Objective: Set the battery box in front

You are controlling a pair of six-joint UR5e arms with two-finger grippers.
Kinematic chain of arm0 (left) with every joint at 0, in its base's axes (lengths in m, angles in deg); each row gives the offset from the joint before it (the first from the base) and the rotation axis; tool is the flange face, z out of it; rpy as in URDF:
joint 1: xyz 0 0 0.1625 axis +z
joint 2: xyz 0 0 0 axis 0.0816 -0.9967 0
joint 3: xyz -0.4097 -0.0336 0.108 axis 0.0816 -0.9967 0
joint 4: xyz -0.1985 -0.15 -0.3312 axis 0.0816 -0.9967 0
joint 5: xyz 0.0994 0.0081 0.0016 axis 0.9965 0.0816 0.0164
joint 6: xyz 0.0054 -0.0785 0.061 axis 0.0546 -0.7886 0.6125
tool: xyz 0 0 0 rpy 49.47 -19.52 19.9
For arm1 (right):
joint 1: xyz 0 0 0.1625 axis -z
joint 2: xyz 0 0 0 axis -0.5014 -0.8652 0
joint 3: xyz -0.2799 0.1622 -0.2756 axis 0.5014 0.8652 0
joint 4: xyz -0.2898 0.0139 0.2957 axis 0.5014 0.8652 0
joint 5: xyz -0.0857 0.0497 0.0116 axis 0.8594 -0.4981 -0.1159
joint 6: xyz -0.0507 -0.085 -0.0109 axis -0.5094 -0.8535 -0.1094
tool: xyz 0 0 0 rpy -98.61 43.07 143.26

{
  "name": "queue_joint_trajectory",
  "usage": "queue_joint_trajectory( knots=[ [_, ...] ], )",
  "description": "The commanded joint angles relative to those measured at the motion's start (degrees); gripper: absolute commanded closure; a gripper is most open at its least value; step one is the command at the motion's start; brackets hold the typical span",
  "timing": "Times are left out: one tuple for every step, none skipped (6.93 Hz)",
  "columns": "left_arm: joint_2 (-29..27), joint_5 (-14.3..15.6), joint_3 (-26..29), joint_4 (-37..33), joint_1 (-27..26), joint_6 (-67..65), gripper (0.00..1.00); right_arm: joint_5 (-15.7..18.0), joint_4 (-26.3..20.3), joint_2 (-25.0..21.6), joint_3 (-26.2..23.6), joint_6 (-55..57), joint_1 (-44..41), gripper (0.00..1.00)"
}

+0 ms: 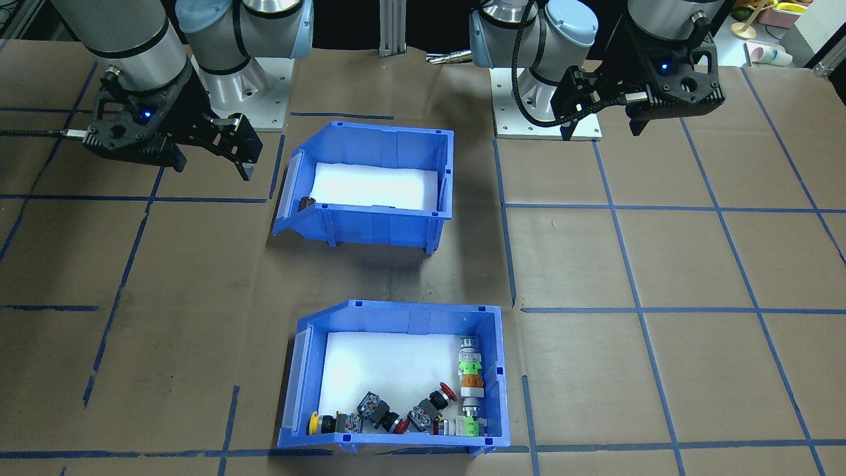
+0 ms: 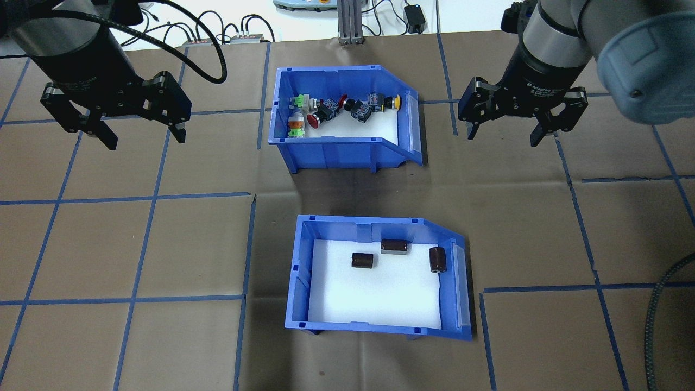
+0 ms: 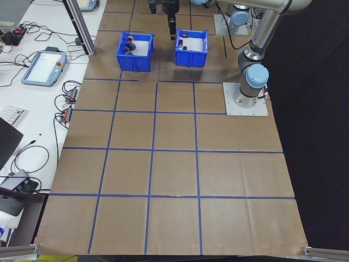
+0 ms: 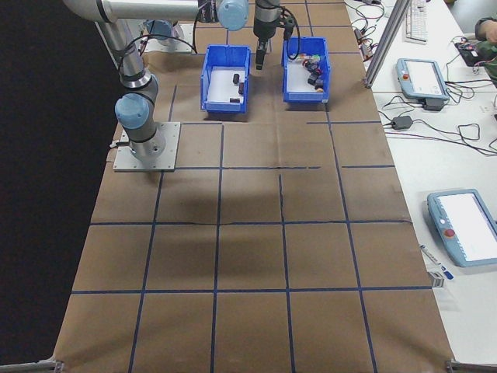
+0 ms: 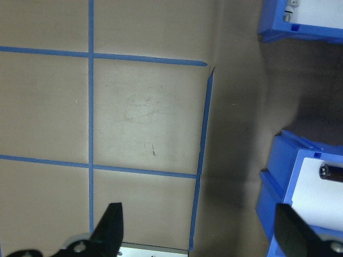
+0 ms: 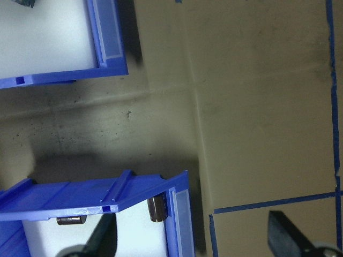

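Hovering left end effector (image 2: 138, 134) and right end effector (image 2: 506, 134), both spread, empty, flanking switch bin (image 2: 347, 152); battery box (image 2: 380, 326) sitting just behind it, robot-side.

I work in a robotics lab: my two arms are bolted to base plates (image 3: 246, 99) on a surface (image 3: 174, 164) covered in brown paper gridded with blue tape, flanked by teach pendants (image 4: 466, 227), cables (image 3: 41, 33) and a keyboard (image 3: 10, 114).
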Motion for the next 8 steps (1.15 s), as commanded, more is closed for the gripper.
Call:
queue_joint_trajectory(
  knots=[
    [-1.1,-0.2,-0.1,-0.2,0.0,-0.3,0.0,1.1,3.1,4.2,3.4,-5.6,-0.6,0.0],
    [0.2,0.1,-0.1,0.0,-0.1,-1.1,0.0,0.4,3.0,7.9,7.7,-12.3,-1.0,0.0],
    [0.2,0.1,-0.1,0.1,-0.1,-0.7,0.01,0.6,2.2,12.2,12.9,-17.0,-3.4,0.0],
    [0.4,0.0,-0.3,0.1,-0.1,-2.2,0.01,1.2,2.0,16.7,17.9,-19.5,-6.8,0.0],
    [1.2,-0.4,-1.1,-0.6,-0.1,-12.3,0.01,1.3,1.8,21.2,22.7,-23.2,-9.4,0.0],
    [3.6,-0.6,-4.4,-0.8,-0.3,-23.2,0.01,1.3,1.8,25.3,26.2,-30.6,-11.5,0.0],
    [7.0,-1.0,-10.0,-0.6,-0.5,-35.5,0.01,1.2,2.5,28.1,29.0,-39.9,-13.5,0.0],
    [8.5,-1.2,-14.6,-0.2,-0.8,-50.8,0.01,1.1,3.0,31.2,32.5,-50.6,-16.0,0.0]
  ],
)
